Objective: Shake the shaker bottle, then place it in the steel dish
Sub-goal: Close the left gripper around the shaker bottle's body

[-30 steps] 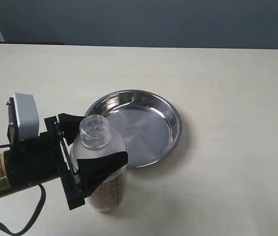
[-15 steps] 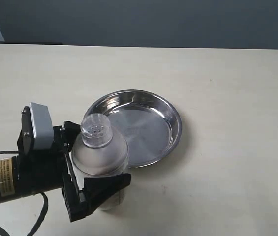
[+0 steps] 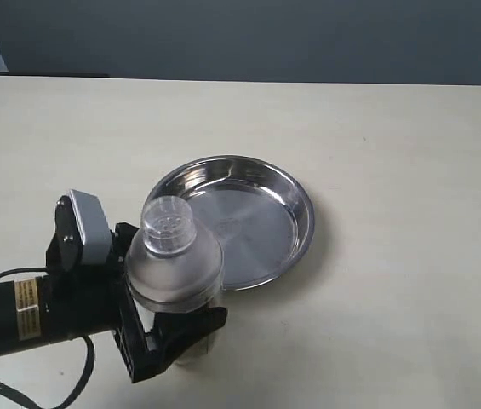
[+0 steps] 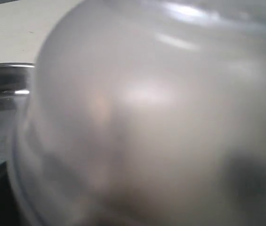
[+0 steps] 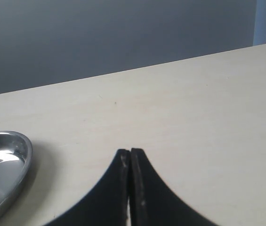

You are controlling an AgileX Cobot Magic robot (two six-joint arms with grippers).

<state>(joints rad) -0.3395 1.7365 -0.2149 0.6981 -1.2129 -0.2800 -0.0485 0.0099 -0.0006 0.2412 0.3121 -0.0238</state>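
Note:
The shaker bottle [image 3: 172, 268], clear with a frosted dome and a small perforated cap, is at the lower left of the exterior view, just beside the near-left rim of the steel dish [image 3: 306, 223]. My left gripper [image 3: 162, 294] is open around its body below the dome, one black finger on each side. Whether its base touches the table is hidden. In the left wrist view the blurred bottle [image 4: 147, 117] fills the frame, with the dish rim [image 4: 5, 80] behind it. My right gripper [image 5: 130, 153] is shut on nothing, hovering over bare table, out of the exterior view.
The beige table [image 3: 393, 128] stretches around the dish, with a dark wall behind its far edge. The dish's edge [image 5: 1, 160] shows in the right wrist view. The left arm's black body and cable [image 3: 27, 315] lie along the lower left.
The left arm has moved down and rolled with the bottle between its open fingers. The near finger now sits lower and hides much of the bottle's body. The dish has not moved.

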